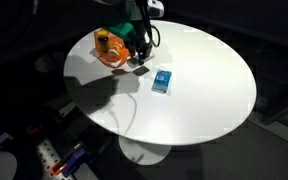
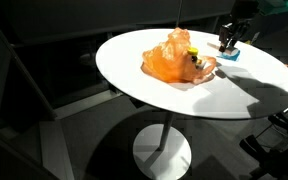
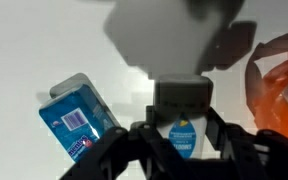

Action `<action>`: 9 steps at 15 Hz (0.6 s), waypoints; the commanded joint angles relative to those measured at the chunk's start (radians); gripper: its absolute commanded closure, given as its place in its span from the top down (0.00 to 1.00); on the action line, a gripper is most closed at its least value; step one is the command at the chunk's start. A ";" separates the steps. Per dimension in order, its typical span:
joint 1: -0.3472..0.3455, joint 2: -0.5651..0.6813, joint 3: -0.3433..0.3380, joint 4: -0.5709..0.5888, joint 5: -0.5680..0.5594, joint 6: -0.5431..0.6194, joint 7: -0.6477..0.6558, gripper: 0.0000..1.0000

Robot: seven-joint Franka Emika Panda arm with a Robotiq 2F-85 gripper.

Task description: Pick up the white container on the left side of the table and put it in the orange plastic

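Grasp step: white container (image 3: pixel 183 137) is straddled by the tool (image 1: pixel 139 57) and clenched. Next, it is carried to nearby orange plastic (image 1: pixel 112 52).

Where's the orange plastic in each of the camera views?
In an exterior view: orange plastic sits upper left of centre, near the table's far edge.
In an exterior view: it sits above the picture's centre, in the middle of the tabletop.
Wrist view: it is at the right edge, partly cut off.
Shared landmark: the round white table under it in all three views.
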 commanded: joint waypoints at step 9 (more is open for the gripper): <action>0.046 -0.176 0.088 -0.038 0.259 -0.189 -0.368 0.25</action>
